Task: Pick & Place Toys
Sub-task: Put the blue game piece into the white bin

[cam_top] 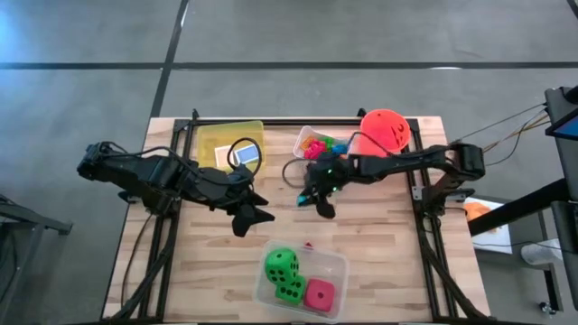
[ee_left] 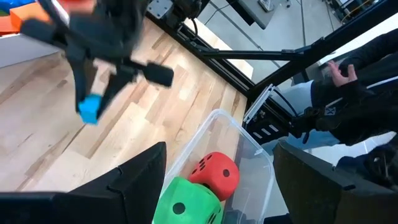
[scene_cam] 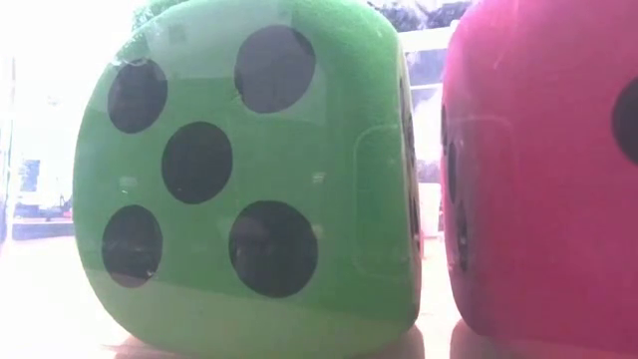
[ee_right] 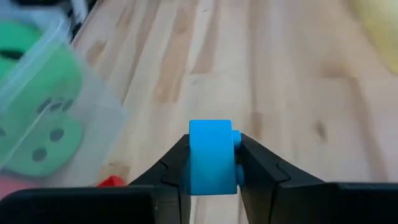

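Blue block (ee_right: 211,157) pinched between right gripper (ee_right: 212,163) fingers; left gripper (cam_top: 254,215) fingers spread, empty.

Even, bright overhead light. Low view: strong backlit glare upper left; green and pink dice fill frame. Right wrist view: clear tub (ee_right: 43,106) beside end effector (ee_right: 211,162) blurred.

Right end effector (ee_right: 211,163) clamped, left (cam_top: 256,217) agape

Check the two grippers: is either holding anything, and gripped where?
The right gripper pinches a blue block by its two opposite sides. The left gripper is open and empty.
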Tool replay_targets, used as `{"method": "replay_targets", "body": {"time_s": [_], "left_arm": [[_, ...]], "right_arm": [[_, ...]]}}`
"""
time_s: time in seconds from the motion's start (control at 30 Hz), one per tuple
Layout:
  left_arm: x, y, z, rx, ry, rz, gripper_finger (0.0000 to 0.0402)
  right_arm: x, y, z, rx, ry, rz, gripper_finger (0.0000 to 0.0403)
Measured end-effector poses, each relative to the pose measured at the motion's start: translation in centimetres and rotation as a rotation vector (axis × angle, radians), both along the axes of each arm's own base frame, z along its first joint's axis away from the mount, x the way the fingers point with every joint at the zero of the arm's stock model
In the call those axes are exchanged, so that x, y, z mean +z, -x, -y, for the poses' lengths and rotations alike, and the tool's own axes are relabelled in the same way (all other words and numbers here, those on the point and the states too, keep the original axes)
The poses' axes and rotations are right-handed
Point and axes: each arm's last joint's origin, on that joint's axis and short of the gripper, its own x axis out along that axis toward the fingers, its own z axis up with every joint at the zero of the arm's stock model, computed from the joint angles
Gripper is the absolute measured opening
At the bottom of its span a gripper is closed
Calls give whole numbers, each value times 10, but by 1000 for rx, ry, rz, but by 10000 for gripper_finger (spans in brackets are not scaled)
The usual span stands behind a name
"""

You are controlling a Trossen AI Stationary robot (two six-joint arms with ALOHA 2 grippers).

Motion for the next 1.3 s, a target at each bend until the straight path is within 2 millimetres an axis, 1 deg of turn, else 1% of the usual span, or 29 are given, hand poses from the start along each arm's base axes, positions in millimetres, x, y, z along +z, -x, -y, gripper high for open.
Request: {"method": "replay_targets", "body": {"time_s": [0.17,0.33,0.5,0.63,0.7,0.8,0.97,1.03,1.3], "left_arm": [[0,0,0,1,-2,1,281],[0,0,0,1,-18,6,281],[0,0,0,-3,-25,7,281],[0,0,0,-4,-27,7,281],[0,0,0,-4,-28,7,281],[0,0,0,-5,-28,7,281],[0,0,0,-8,-34,7,281],[0,0,0,-8,-34,7,281],[0,0,0,-7,-31,7,281]], "right_arm": [[16,25,18,-164,-65,15,86],[29,55,37,-417,-75,47,86],[29,84,58,-729,-116,49,86],[19,96,70,-941,-191,-10,86],[12,98,73,-1001,-183,-38,86],[3,98,79,-1032,-173,-81,86],[-6,88,87,-988,-104,-130,86],[-9,85,88,-969,-103,-146,86],[-10,68,96,-931,-79,-156,86]]}}
